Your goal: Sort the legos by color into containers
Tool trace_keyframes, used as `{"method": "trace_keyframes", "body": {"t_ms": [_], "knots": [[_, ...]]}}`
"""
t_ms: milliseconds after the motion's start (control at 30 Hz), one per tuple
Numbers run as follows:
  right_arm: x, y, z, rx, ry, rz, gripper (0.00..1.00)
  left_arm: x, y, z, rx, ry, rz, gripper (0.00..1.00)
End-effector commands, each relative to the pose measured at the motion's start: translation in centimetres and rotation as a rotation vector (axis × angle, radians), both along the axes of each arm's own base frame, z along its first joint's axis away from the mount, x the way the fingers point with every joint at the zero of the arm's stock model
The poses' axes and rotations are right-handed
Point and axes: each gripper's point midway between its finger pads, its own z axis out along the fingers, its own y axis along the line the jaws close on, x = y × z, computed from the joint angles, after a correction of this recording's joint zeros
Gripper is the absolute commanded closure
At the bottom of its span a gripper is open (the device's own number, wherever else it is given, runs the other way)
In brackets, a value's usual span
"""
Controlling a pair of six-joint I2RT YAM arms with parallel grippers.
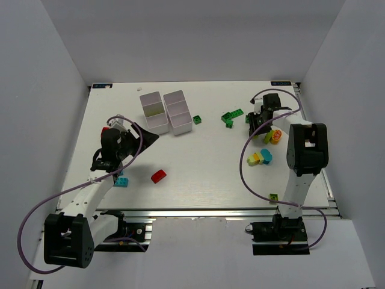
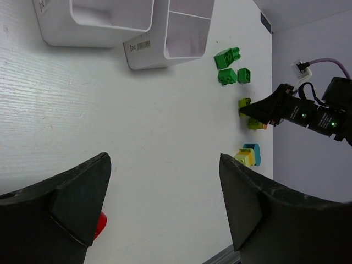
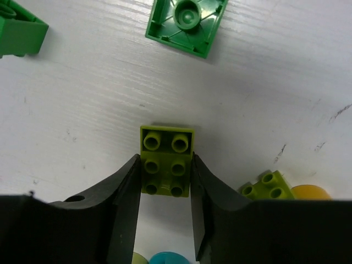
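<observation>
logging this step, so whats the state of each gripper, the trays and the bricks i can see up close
left gripper: open, empty
right gripper: shut on lime green studded plastic lego brick
lime green studded plastic lego brick: studs up, a finger against each side
dark green plastic lego brick: flipped, hollow underside up
two white plastic three-compartment trays: upright, side by side
red plastic lego brick: loose, not in a tray

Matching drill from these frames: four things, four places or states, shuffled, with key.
1 lime brick
2 dark green brick just beyond the lime one
3 left gripper
4 red brick

a open, empty
b lying near the left arm
c hollow underside up
d between the fingers of the right gripper

Pairs: 1-d, 2-c, 3-a, 4-b
</observation>
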Motion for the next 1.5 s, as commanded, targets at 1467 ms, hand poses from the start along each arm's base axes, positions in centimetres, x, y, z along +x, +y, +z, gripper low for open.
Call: {"method": "trace_keyframes", "body": {"t_ms": [1467], "knots": [[0.4,47.2,20.5,0.255,-1.122,1.058,1.0,-6.6,10.0,2.1,0.272,0.04,0.453,0.03]]}}
